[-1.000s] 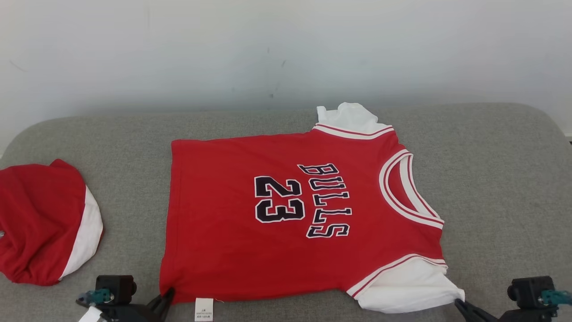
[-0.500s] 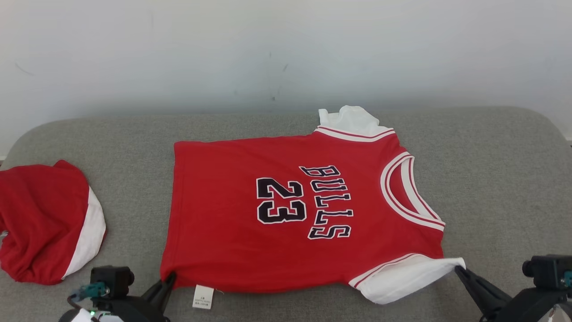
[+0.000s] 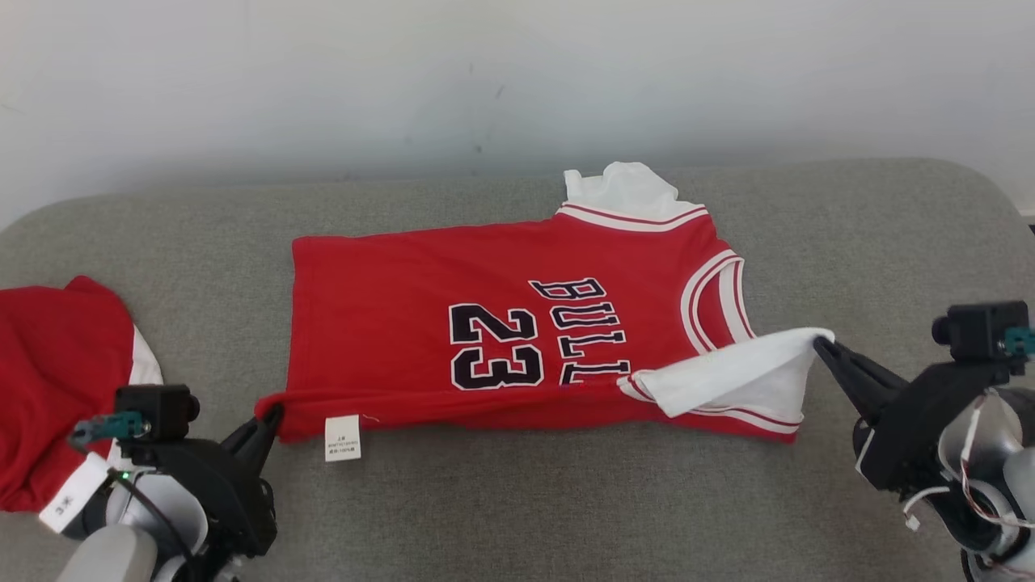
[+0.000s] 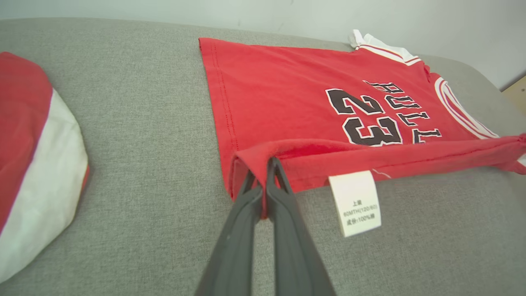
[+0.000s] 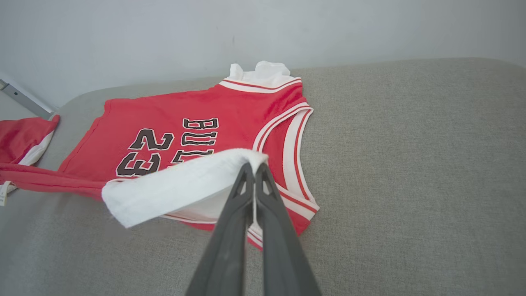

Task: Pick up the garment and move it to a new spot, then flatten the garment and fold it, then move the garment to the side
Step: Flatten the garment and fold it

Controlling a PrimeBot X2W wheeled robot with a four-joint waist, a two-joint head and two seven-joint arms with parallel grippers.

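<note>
Red jersey (image 3: 404, 323), seemingly soft, light and floppy, is lying across the grey cushion (image 3: 566, 501); left fingers (image 3: 255, 436) are clamping its hem corner (image 3: 279, 404), right fingers (image 3: 849, 368) are pinching the white sleeve (image 3: 728, 372): sensible holds for folding.

I have bare grey fabric-padded worktop (image 3: 889, 242) across the right of the head frame, between the red fabric jersey with white sleeves (image 3: 501, 323) and the rounded right edge; a claw could pass there. My right claw (image 3: 818, 343) and its arm take up the lower right. The strip along the bottom centre, below the jersey's raised near edge, is bare too. At the left, a bunched red-and-white garment (image 3: 57, 388) lies just beside my left claw (image 3: 271, 412), leaving a narrow grey lane up to the jersey. A pale wall (image 3: 517, 73) closes off the top.
</note>
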